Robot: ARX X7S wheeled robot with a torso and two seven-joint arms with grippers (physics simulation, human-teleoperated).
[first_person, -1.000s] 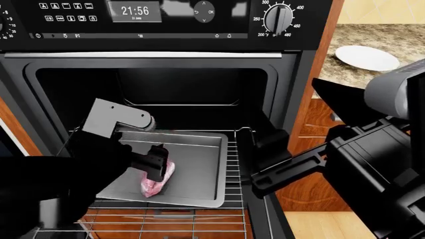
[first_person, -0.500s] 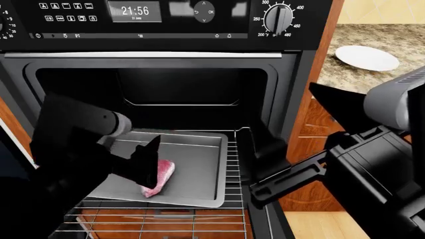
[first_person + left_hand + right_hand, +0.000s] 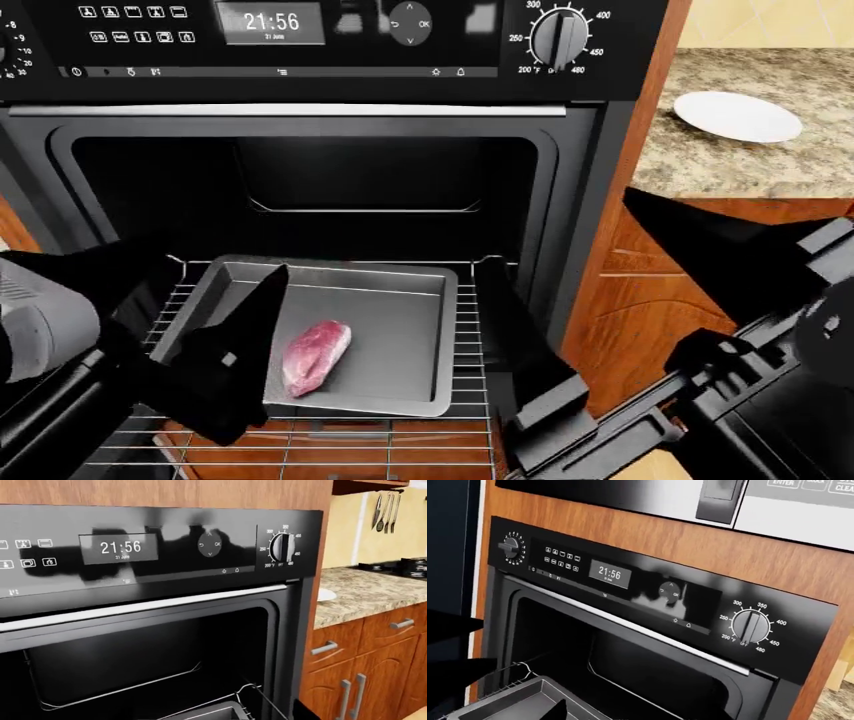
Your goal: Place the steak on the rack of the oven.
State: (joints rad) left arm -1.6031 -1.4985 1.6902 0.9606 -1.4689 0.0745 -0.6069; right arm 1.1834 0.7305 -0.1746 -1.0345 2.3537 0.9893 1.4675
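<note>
The steak [image 3: 318,357] lies free on the grey baking tray [image 3: 400,310], near its front left. The tray rests on the wire rack [image 3: 469,330], which is pulled partly out of the open black oven [image 3: 400,40]. My left gripper [image 3: 247,340] is a dark shape just left of the steak, apart from it, open and empty. My right gripper [image 3: 518,345] hangs right of the tray by the cavity's right wall, open and empty. The left wrist view shows the oven front [image 3: 167,555] and a tray corner [image 3: 215,713]. The right wrist view shows the oven [image 3: 647,590] and the tray [image 3: 514,700].
A white plate [image 3: 737,116] sits on the granite counter [image 3: 747,165] to the right of the oven. Wooden drawers [image 3: 347,645] stand below the counter. A black gas hob [image 3: 410,566] is further along it. The wire rack [image 3: 334,445] shows under the tray.
My left gripper has let go of the steak and drawn back, down and to the left. The steak stays on the tray. My right arm has sunk lower and back.
</note>
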